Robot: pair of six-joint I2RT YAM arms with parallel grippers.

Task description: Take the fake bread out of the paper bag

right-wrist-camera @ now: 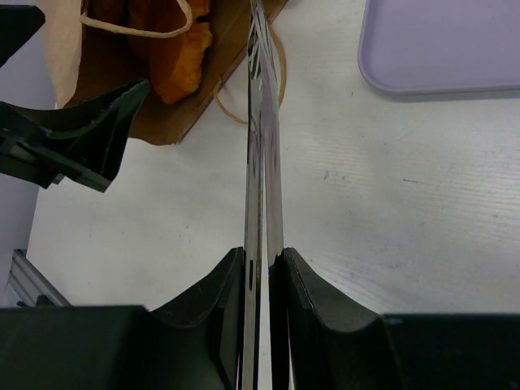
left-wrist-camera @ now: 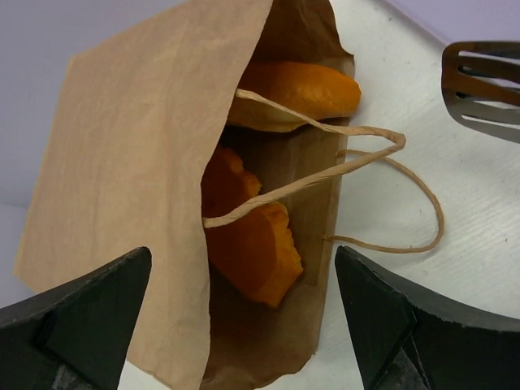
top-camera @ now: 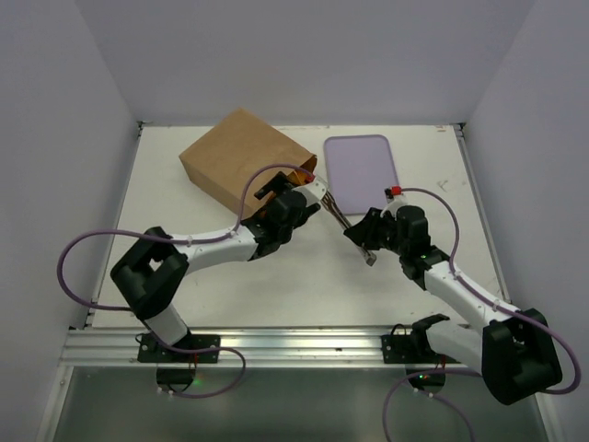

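1. The bag (top-camera: 241, 157) lies flat on the counter (top-camera: 304, 285), with its mouth turned toward my two arms.
2. The bread (left-wrist-camera: 253, 248) sits inside the bag, just within the mouth. One glossy orange piece lies at the far side of the opening, and another lies closer to the lip. Both are partly hidden by brown paper.
3. The cord handles (left-wrist-camera: 357, 162) spill out of the bag's mouth. One crosses the opening in front of the bread, and the other loops onto the counter just beside the bag.
4. My left fingers (left-wrist-camera: 89, 317) are spread wide apart and hold nothing. They hang right at the bag's mouth, one on each side of the opening. I cannot tell whether either touches the paper.
5. My right fingers (right-wrist-camera: 223, 296) are clamped on the tongs (right-wrist-camera: 262, 162), pressing the two metal blades flat together. A short end sticks out behind the grip, away from the bag.
6. The tongs point at the bag, and their slotted tips stop short of its mouth and the handle loop. They do not touch the bag or the cord.
7. The tray (top-camera: 361, 170), lavender and rectangular, lies on the counter near the bag's mouth and does not touch it.
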